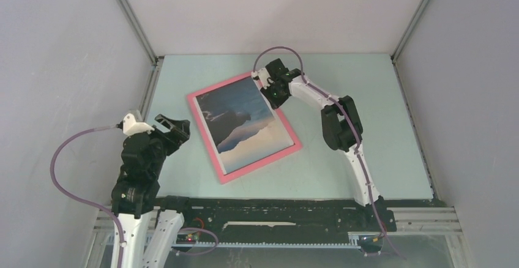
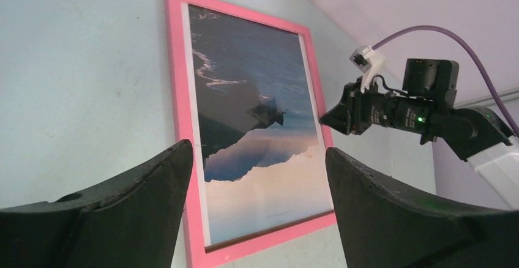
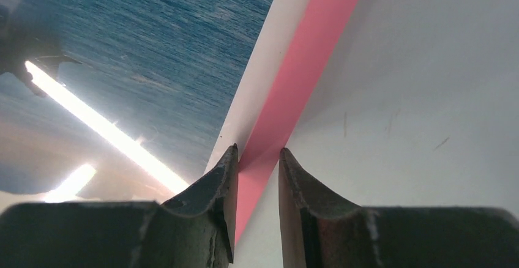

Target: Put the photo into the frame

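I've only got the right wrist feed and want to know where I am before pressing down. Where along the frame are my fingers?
Observer: From the top camera, the right gripper is on the right long edge of the frame, near its middle. The frame lies skewed on the table.
Operator: Is the photo in?
Observer: The photo lies picture side up inside the pink border. I cannot tell whether it is fully seated.
Operator: Where's the other arm?
Observer: The left gripper is open, off the frame's left side and not touching it.
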Available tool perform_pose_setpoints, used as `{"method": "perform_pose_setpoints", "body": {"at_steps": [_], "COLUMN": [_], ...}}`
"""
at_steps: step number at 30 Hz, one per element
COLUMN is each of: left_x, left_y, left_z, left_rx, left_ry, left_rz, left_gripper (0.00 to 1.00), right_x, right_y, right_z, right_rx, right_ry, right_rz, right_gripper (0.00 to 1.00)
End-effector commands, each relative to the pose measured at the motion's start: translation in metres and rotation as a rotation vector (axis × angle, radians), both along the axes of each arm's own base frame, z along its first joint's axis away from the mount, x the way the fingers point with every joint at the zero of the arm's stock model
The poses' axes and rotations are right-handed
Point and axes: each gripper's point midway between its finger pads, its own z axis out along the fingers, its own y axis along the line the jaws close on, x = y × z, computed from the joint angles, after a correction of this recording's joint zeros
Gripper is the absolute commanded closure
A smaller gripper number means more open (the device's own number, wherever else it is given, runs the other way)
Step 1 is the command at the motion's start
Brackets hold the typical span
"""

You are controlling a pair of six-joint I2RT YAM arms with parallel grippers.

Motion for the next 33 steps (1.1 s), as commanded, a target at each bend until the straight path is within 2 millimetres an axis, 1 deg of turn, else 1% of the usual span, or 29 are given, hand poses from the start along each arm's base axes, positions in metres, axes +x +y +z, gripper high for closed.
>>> {"method": "perform_pose_setpoints", "body": {"at_steps": [1,3,5,8,10,13,14,15,16,17,18,19,21,22,24,26,27,28,29,30,31,33], "left_x": [-0.001,-0.001,-0.001,0.001,0.002,0.002,0.002,0.001,0.001,0.000,-0.001,-0.002,-0.001,0.001,0.003,0.005,0.006,0.006,0.006,0.004,0.000,-0.004], "left_y": [0.001,0.001,0.002,0.002,0.002,0.002,0.002,0.002,0.002,0.003,0.003,0.003,0.001,-0.001,-0.008,-0.021,-0.029,-0.036,-0.044,-0.052,-0.060,-0.070], "left_z": [0.036,0.038,0.038,0.036,0.036,0.037,0.038,0.039,0.040,0.041,0.042,0.042,0.040,0.038,0.037,0.039,0.041,0.045,0.052,0.060,0.076,0.102], "left_rx": [0.049,0.060,0.065,0.069,0.069,0.070,0.070,0.074,0.075,0.075,0.075,0.076,0.075,0.073,0.063,0.052,0.047,0.047,0.048,0.051,0.056,0.070], "left_ry": [-0.086,-0.086,-0.085,-0.080,-0.079,-0.080,-0.082,-0.085,-0.086,-0.087,-0.090,-0.092,-0.090,-0.091,-0.099,-0.121,-0.140,-0.159,-0.184,-0.210,-0.254,-0.314], "left_rz": [-0.024,-0.026,-0.026,-0.027,-0.023,-0.024,-0.026,-0.028,-0.026,-0.024,-0.025,-0.025,-0.033,-0.043,-0.080,-0.158,-0.202,-0.247,-0.294,-0.344,-0.398,-0.463], "left_gripper": [0.14,0.14,0.14,0.14,0.14,0.14,0.13,0.13,0.13,0.14,0.14,0.13,0.13,0.13,0.13,0.12,0.11,0.11,0.10,0.10,0.09,0.08], "right_x": [0.020,0.026,0.025,0.019,0.015,0.001,-0.002,-0.006,-0.005,0.002,0.008,0.009,0.010,0.007,-0.002,-0.016,-0.023,-0.030,-0.038,-0.047,-0.057,-0.076], "right_y": [0.051,0.062,0.075,0.097,0.114,0.140,0.150,0.157,0.162,0.163,0.159,0.157,0.142,0.132,0.111,0.089,0.074,0.059,0.043,0.027,0.005,-0.032], "right_z": [0.023,0.026,0.026,0.026,0.032,0.037,0.042,0.043,0.046,0.055,0.065,0.077,0.099,0.109,0.118,0.121,0.134,0.141,0.148,0.162,0.169,0.206], "right_rx": [0.002,0.013,0.014,0.004,0.024,0.057,0.075,0.087,0.086,0.081,0.069,0.078,0.096,0.106,0.135,0.181,0.211,0.221,0.228,0.245,0.238,0.262], "right_ry": [-0.181,-0.191,-0.210,-0.264,-0.285,-0.306,-0.325,-0.332,-0.348,-0.382,-0.399,-0.402,-0.402,-0.391,-0.337,-0.242,-0.220,-0.199,-0.186,-0.190,-0.197,-0.250], "right_rz": [0.240,0.269,0.317,0.391,0.410,0.438,0.446,0.452,0.422,0.355,0.283,0.226,0.091,0.039,-0.059,-0.134,-0.183,-0.233,-0.276,-0.315,-0.361,-0.446], "right_gripper": [0.85,0.85,0.85,0.85,0.84,0.84,0.83,0.83,0.82,0.78,0.71,0.62,0.32,0.23,0.19,0.17,0.15,0.15,0.14,0.15,0.14,0.14]}}
